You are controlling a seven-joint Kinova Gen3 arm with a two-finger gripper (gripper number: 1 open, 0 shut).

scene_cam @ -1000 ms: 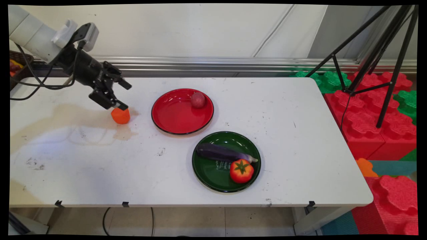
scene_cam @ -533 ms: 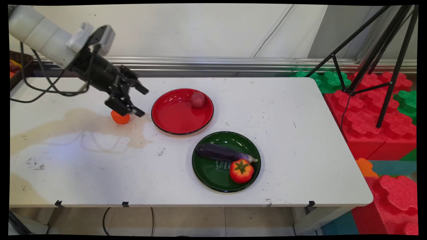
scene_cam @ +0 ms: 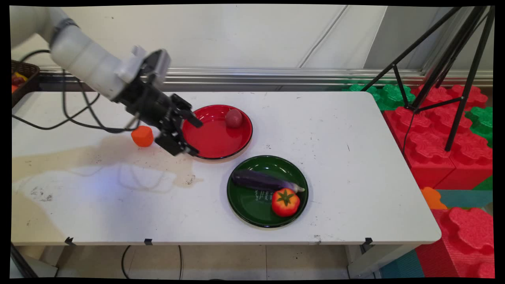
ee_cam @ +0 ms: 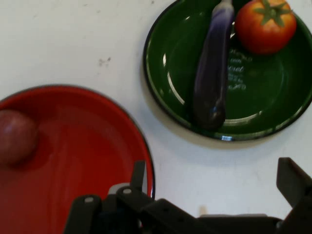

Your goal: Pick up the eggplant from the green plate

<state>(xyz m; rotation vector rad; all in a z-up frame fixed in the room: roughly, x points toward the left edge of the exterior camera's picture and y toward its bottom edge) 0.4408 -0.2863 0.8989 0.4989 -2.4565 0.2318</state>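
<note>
Main view has the gripper hanging over the left rim of the red plate, fingers spread wide and nothing between them. The little orange block sits on the table just to the left of it, clear of the fingers and not touching the plate.

Room-wise, the tabletop right of the green plate is bare out to the rounded right edge, and there's a wide bare stretch along the near edge too. The red plate and the green plate nearly meet, only a thin strip of table between their rims.

On the red plate there's a dull red ball up by the far rim. The green plate holds an eggplant lying across it and a tomato right against it.

Hand view looks down past the fingers at both plates, green plate ahead, red plate off to one side.
</note>
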